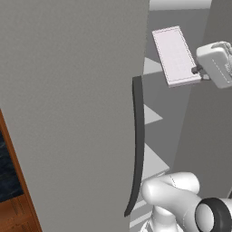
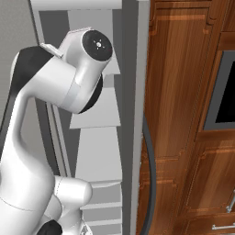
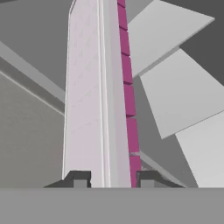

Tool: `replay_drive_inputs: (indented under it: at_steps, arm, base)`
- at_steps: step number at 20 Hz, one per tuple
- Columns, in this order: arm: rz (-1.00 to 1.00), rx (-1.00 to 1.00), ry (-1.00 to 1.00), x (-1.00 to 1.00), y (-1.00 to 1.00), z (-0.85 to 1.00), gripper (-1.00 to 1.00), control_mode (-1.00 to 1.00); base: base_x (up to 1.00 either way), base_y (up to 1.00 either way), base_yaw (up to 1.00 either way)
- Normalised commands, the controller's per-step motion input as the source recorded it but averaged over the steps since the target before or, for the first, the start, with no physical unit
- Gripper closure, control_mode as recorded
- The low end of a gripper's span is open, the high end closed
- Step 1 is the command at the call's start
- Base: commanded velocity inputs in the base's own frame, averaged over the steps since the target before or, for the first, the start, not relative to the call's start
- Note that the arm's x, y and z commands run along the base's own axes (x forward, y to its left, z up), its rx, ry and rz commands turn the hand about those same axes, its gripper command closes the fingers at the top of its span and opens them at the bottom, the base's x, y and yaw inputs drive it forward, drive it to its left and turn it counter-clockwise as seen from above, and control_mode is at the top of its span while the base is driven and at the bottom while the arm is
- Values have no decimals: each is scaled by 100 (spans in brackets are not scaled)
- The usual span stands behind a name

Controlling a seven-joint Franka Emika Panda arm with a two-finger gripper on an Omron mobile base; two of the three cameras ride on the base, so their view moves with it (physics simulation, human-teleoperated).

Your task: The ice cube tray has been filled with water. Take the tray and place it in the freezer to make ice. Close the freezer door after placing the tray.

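Observation:
The ice cube tray [image 1: 174, 54], white with a faint grid of cells, hangs in the freezer's [image 1: 158, 27] open compartment, level with the upper white shelves [image 1: 152, 115]. My gripper [image 1: 198, 70] is shut on its near short end, coming in from the right. In the hand view the tray [image 3: 87, 100] runs away from me edge-on, its magenta rim to the right, between my two fingertips [image 3: 78, 178] of the gripper [image 3: 113, 180]. The freezer door [image 2: 137, 114] stands swung open at the right, with its dark curved handle [image 2: 150, 183].
The wider grey door [image 1: 68, 90] is shut at the left, its long dark handle [image 1: 137, 145] beside the opening. Wood cabinets [image 2: 183, 114] and a dark oven window [image 2: 225, 92] stand right of the open door. My own arm [image 2: 50, 101] hides much of the shelves.

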Motion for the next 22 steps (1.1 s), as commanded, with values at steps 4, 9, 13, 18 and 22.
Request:
replay_drive_inputs:
  at_steps: [4,9,13,18,22]
  arm:
    - [0,1,0,41,0,-8,100,-100]
    - [0,0,0,50,0,-2,100,-100]
    - [0,0,0,53,13,-3,100,-100]
    - [0,0,0,60,26,-3,100,-100]
    - [0,0,0,53,10,0,100,-100]
  base:
    - [0,0,0]
    - [0,0,0]
    - [0,0,0]
    - [0,0,0]
    - [0,0,0]
